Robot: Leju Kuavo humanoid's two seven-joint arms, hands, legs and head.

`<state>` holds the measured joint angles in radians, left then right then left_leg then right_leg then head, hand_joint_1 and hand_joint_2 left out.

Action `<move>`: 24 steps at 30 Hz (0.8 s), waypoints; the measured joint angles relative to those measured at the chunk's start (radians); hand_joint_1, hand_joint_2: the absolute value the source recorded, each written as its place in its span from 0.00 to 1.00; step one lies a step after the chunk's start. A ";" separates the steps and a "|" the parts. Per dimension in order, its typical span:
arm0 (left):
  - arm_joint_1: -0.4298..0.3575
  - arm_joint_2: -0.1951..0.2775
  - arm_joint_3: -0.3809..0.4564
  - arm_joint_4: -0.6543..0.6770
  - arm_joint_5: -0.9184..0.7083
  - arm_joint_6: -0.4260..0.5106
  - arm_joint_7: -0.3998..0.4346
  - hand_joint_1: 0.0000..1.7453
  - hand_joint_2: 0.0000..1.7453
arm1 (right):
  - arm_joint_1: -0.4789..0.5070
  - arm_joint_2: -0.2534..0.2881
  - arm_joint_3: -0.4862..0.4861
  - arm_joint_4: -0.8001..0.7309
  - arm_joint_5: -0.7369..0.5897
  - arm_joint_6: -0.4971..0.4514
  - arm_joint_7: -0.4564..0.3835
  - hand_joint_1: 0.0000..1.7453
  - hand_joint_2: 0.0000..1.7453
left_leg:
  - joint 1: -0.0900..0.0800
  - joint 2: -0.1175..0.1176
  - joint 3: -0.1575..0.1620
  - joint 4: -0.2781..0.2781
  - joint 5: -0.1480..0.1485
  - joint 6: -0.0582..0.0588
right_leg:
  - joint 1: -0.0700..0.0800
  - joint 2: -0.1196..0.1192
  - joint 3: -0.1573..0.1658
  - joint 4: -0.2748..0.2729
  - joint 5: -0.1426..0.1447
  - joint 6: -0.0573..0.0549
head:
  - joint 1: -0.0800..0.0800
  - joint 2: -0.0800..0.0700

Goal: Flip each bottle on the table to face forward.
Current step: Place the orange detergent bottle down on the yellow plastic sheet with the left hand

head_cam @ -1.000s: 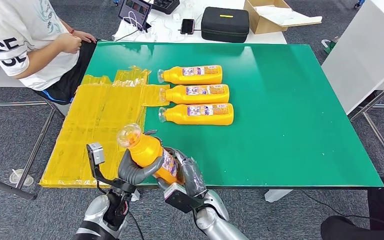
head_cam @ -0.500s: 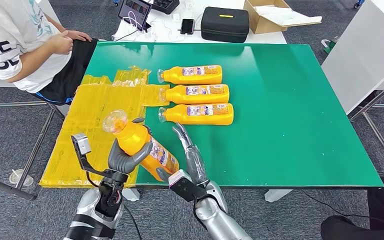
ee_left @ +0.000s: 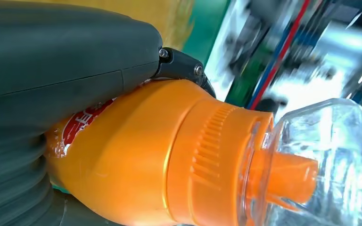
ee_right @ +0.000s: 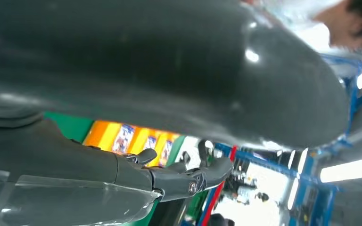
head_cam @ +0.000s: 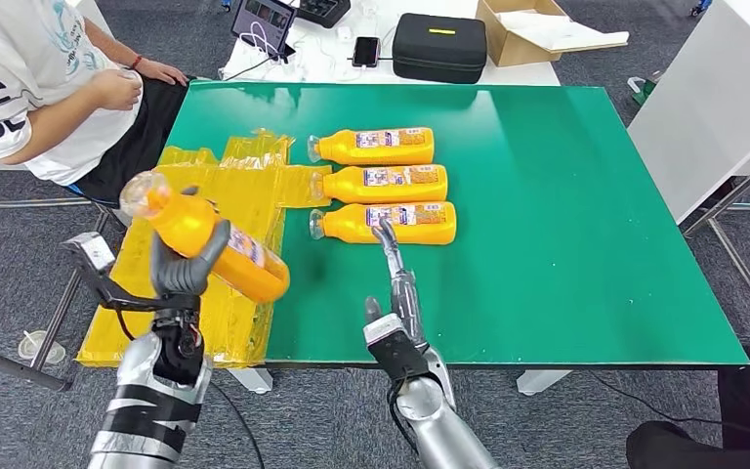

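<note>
The left hand [head_cam: 184, 269] is gripping an orange bottle [head_cam: 205, 238] at lower left of the head view, raised over the yellow sheet [head_cam: 171, 293] with its clear cap tilting outward, probably for turning. The right hand [head_cam: 397, 283] is reaching empty, fingers straight and apart, toward three labelled bottles [head_cam: 383, 185] lying mid-table. The held bottle's label is partly hiding under the fingers.
</note>
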<state>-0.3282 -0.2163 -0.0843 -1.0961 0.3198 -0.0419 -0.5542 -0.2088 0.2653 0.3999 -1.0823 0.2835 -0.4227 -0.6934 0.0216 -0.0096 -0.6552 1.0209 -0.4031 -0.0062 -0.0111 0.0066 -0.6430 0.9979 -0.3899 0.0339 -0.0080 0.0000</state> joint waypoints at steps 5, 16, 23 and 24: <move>-0.069 0.031 0.032 0.035 -0.380 0.373 -0.115 1.00 1.00 | 0.043 -0.010 0.002 -0.150 -0.071 -0.063 -0.006 0.00 0.00 | 0.000 0.000 -0.001 0.000 0.000 0.000 | 0.000 0.000 0.000 0.000 0.000 0.000 | 0.000 0.000; -0.279 0.141 -0.001 0.313 -1.181 0.680 -0.042 1.00 1.00 | 0.051 -0.017 0.052 -0.286 -0.129 -0.041 -0.007 0.00 0.00 | 0.000 0.000 0.000 0.000 0.002 0.000 | 0.000 0.000 0.000 0.000 0.001 0.000 | 0.000 0.000; -0.341 0.192 -0.059 0.479 -1.308 0.517 -0.006 1.00 1.00 | 0.049 -0.023 0.071 -0.304 -0.142 -0.016 -0.007 0.00 0.00 | 0.000 0.001 0.000 0.000 0.002 0.000 | 0.000 0.000 0.000 0.000 0.000 0.000 | 0.000 0.000; -0.349 0.200 -0.069 0.504 -1.322 0.483 0.002 1.00 1.00 | 0.049 -0.024 0.073 -0.305 -0.143 -0.009 -0.007 0.00 0.00 | 0.000 0.001 0.000 0.000 0.001 0.000 | 0.000 0.001 0.000 0.000 0.000 0.000 | 0.000 0.000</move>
<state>-0.6768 -0.0168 -0.1535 -0.5922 -1.0019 0.4410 -0.5518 -0.1600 0.2414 0.4725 -1.3878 0.1404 -0.4314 -0.7004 0.0216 -0.0090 -0.6554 1.0209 -0.4017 -0.0067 -0.0111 0.0071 -0.6434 0.9982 -0.3895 0.0338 -0.0079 0.0001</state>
